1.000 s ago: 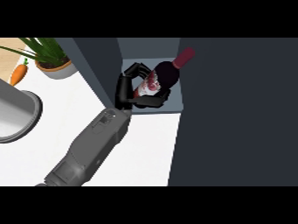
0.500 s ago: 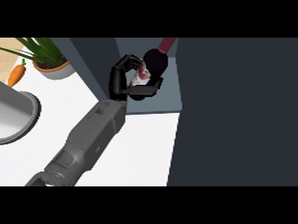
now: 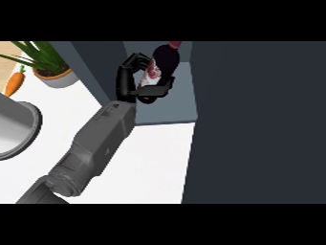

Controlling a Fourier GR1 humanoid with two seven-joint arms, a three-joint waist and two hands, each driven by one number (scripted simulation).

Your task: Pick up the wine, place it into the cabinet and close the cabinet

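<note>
Your hand [image 3: 138,81], which looked like the left one though its arm entered low and left and the view was poor, was curled round the wine [image 3: 162,62]. The bottle stood in that grasp over the cabinet [image 3: 183,103] floor, its long axis running up-frame, neck farthest from you. The dark cabinet door [image 3: 264,124] lay to the right.

The hand [image 3: 140,81] is covering the lower part of the wine bottle [image 3: 164,60], hiding whether it is touching the cabinet [image 3: 176,105] floor. The view's left edge is cutting off the metal pot [image 3: 3,129], and the plant's [image 3: 42,57] leaves are running out of view.
</note>
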